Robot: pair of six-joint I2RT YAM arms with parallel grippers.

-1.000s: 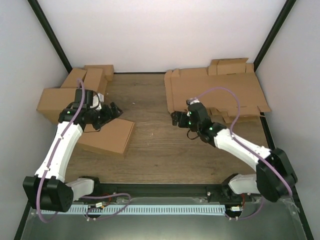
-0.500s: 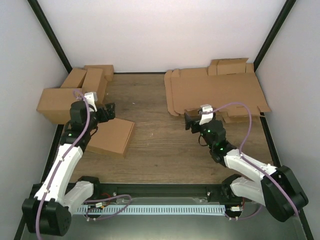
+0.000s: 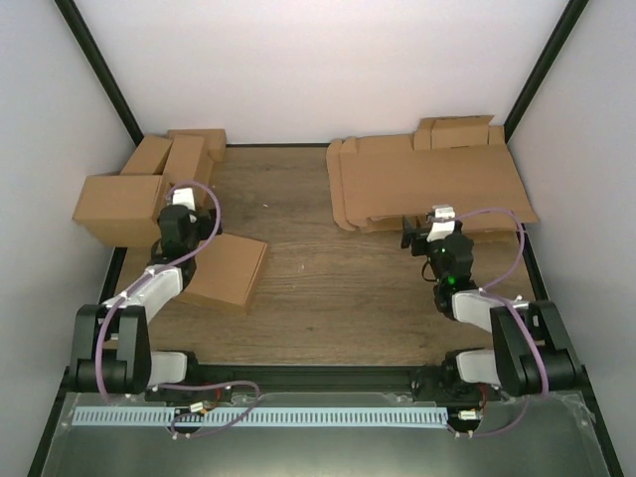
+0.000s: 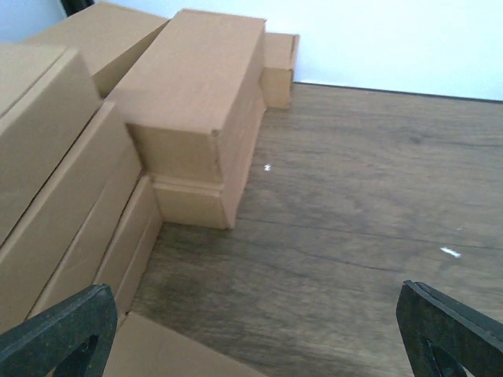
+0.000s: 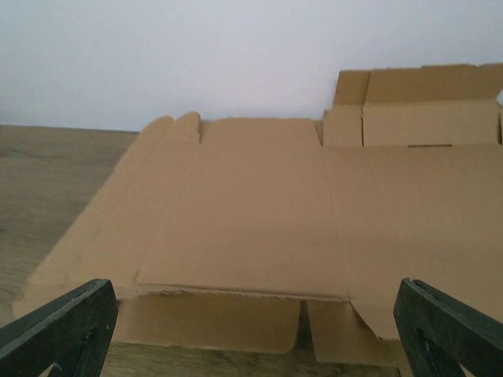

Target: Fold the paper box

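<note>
The paper box (image 3: 225, 270) lies as a flat closed brown carton on the left half of the wooden table, skewed. Its corner shows at the bottom left of the left wrist view (image 4: 177, 357). My left gripper (image 3: 183, 219) is drawn back just behind the box's left far corner, open and empty; in the left wrist view (image 4: 251, 345) its fingertips (image 4: 55, 334) stand wide apart over bare wood. My right gripper (image 3: 417, 237) is open and empty at the near edge of the sheet pile; in the right wrist view (image 5: 251, 338) its fingertips (image 5: 59, 326) stand wide apart.
A cluster of brown cartons (image 3: 149, 184) fills the far left corner and shows close in the left wrist view (image 4: 196, 102). A pile of flat cardboard sheets (image 3: 427, 184) lies at the far right, also in the right wrist view (image 5: 251, 212). White walls enclose the table.
Both arms have folded back toward their bases. The left gripper has drawn back from the box's far edge to its left corner. The right gripper has moved right along the pile's near edge.
</note>
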